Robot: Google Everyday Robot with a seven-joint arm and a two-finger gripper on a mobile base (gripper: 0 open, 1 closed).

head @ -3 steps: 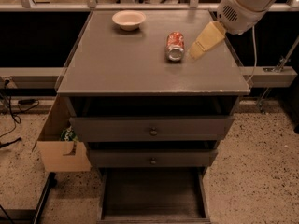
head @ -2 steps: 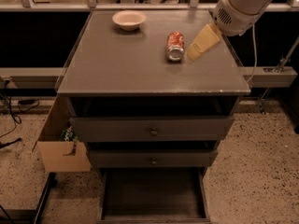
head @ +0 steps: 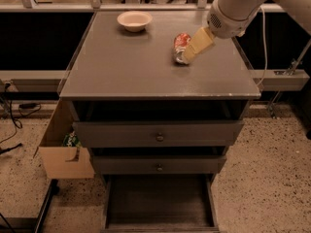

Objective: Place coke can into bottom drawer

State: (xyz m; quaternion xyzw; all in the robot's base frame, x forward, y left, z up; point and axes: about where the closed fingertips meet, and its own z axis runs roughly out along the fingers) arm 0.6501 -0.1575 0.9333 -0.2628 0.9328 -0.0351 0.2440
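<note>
Where the coke can [head: 179, 43] lies on its side at the right rear of the desk [head: 136, 67], the hand [head: 194, 48] rests against its right flank; whether it is open, closed or holding anything cannot be told. Bottom drawer [head: 158, 203]: pulled out, low at the front, well apart from the can. Risk, as judged: an off-centre push could roll the can toward the desk edge, and a shallow hold could let it slip during the descent

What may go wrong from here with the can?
The coke can lies on its side, so a push from the gripper next to it may roll it across the cabinet top. The bottom drawer stands open far below; a loose grasp may drop the can on the way.
</note>
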